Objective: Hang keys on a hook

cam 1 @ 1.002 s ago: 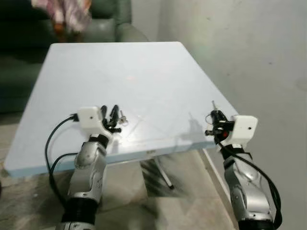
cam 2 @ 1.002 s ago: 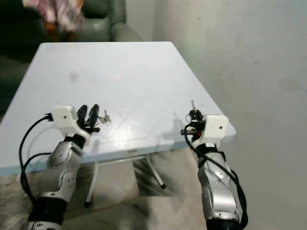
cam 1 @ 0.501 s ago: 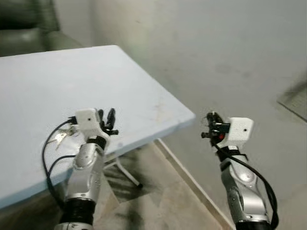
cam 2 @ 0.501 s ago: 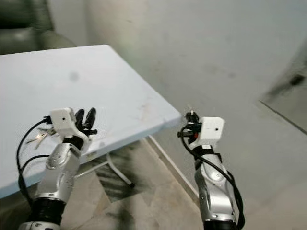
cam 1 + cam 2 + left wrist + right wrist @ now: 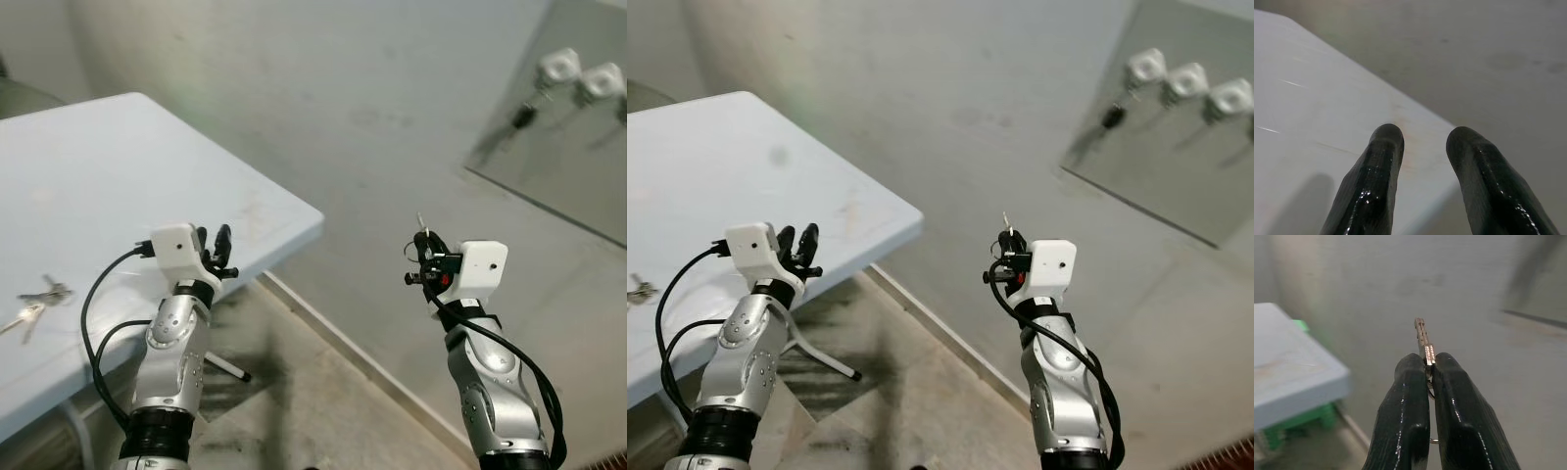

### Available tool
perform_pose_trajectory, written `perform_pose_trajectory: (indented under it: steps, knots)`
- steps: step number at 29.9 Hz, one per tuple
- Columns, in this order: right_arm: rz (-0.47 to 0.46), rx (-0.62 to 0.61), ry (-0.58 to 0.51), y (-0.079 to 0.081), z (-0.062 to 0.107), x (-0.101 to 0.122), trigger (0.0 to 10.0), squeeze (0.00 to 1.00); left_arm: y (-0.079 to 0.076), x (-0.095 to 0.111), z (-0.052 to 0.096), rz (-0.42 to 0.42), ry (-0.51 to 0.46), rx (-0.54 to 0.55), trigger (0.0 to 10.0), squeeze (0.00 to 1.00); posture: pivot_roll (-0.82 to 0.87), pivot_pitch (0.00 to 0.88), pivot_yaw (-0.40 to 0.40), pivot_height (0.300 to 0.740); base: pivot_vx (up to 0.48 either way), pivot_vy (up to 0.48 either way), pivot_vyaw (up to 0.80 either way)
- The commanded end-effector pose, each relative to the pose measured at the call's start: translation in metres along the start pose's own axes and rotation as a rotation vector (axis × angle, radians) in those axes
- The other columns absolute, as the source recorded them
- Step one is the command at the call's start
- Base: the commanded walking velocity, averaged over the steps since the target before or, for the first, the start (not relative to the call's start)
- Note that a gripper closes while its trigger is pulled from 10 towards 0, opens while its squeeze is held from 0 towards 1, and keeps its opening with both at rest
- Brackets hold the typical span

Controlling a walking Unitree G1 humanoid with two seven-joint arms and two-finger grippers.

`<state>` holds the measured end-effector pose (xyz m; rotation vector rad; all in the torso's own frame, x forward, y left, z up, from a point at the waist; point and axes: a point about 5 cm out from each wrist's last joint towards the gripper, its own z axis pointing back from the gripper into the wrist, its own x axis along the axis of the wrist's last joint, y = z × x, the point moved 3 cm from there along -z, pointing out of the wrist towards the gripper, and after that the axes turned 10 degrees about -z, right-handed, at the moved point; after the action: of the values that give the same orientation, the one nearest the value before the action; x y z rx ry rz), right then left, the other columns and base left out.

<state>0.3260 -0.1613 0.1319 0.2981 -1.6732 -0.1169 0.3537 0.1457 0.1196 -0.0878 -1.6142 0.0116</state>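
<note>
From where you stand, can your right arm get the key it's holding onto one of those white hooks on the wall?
Probably not yet. The right tool, shut on the key, sits low and well short of the white hooks on the wall. Nothing blocks the way, but the robot likely has to step closer and raise the arm.

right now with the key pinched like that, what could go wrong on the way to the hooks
The right gripper pinches the key only by its lower part, with the blade sticking out past the fingertips, so it could twist or slip on a bump. The hooks sit far off on the wall panel, so there is travel left in which to lose it. A second bunch of keys lies on the table, apart from the open left gripper, and could be left behind.
</note>
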Motion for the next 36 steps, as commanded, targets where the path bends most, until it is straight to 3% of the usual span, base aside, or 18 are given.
perform_pose_trajectory:
  steps: [1,20,32,36]
  knots:
    - [-0.005,0.006,-0.017,0.003,-0.002,0.005,10.0,0.0,-0.001,0.0,-0.001,-0.02,0.007,-0.006,10.0,0.0,0.13,0.0,-0.091,0.736,0.0,0.0,-0.74]
    - [0.005,0.002,0.001,0.001,0.004,0.002,10.0,0.0,-0.003,-0.009,0.007,-0.027,0.044,0.01,10.0,0.0,0.13,0.0,-0.098,0.736,0.0,0.0,-0.74]
    - [0.003,-0.007,0.009,0.0,0.005,0.001,10.0,0.0,-0.014,-0.013,0.011,-0.045,0.07,-0.017,10.0,0.0,0.13,0.0,-0.098,0.736,0.0,0.0,-0.69]
    - [-0.025,-0.088,0.077,-0.003,0.005,-0.009,10.0,0.0,-0.018,-0.016,0.013,-0.045,0.096,-0.035,10.0,0.0,0.13,0.0,-0.094,0.736,0.0,0.0,0.0]
